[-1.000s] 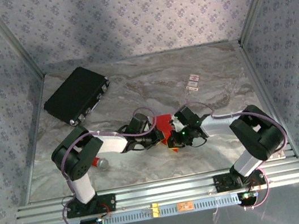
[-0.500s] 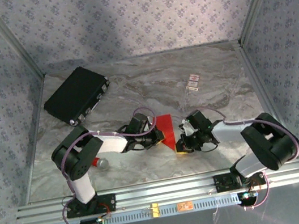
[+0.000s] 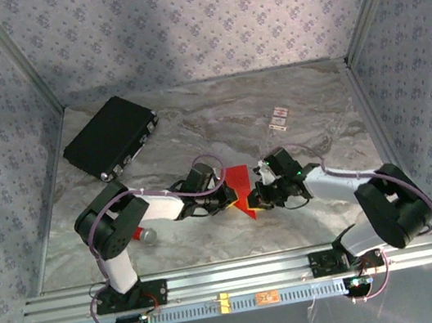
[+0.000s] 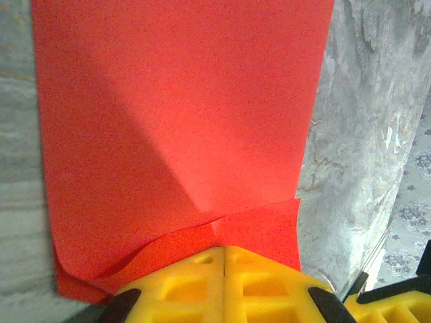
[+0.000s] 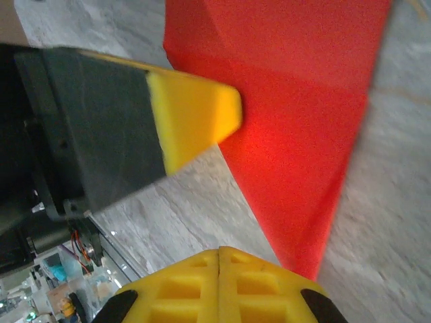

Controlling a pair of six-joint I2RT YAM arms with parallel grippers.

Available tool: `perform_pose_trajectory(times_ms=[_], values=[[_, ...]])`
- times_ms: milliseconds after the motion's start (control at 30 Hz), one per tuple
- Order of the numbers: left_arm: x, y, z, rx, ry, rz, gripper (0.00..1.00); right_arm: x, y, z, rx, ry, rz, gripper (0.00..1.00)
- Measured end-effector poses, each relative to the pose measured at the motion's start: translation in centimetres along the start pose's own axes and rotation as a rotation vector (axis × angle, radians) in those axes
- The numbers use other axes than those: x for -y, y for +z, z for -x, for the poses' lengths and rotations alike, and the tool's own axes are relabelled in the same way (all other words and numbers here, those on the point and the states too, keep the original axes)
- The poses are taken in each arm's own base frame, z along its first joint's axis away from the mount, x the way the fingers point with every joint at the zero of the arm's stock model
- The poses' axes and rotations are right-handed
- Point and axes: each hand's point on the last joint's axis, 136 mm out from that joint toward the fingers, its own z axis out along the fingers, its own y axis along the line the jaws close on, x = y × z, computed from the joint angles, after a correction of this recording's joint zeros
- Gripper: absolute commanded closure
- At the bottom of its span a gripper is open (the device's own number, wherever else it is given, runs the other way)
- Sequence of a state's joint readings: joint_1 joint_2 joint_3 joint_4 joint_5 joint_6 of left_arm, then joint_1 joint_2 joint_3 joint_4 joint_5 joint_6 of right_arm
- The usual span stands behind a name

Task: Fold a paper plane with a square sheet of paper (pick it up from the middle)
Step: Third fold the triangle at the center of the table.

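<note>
The square sheet of paper (image 3: 239, 182) is bright red and lies creased on the marble table, tapering to a point near the front. In the left wrist view the sheet (image 4: 182, 114) has a folded flap lying on it. My left gripper (image 3: 226, 199) is shut, its yellow tips (image 4: 223, 249) resting on the sheet's left edge without pinching it. My right gripper (image 3: 261, 195) is shut too, its tips (image 5: 220, 250) over bare table just beside the sheet's pointed corner (image 5: 303, 266). The left gripper's yellow finger (image 5: 195, 121) shows pressed on the red sheet.
A black case (image 3: 110, 138) lies at the back left. A small red cylinder with a grey end (image 3: 144, 236) sits by the left arm's base. Two small cards (image 3: 278, 119) lie at the back right. Patterned walls and metal rails enclose the table.
The right gripper drew back to the right off the sheet's near end, then came back beside its point. More of the red sheet shows flat now. The left gripper stayed put.
</note>
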State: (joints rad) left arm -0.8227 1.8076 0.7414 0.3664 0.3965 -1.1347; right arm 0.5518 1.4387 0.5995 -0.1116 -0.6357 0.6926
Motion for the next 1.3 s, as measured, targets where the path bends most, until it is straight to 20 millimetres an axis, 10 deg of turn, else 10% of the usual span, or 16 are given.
perform_pose_trajectory(times_ms=[1300], values=[[1.0, 0.2, -1.6, -0.004, 0.066, 0.061, 0.92, 2.3, 2.6, -0.1, -0.029, 0.021, -0.04, 1.0]])
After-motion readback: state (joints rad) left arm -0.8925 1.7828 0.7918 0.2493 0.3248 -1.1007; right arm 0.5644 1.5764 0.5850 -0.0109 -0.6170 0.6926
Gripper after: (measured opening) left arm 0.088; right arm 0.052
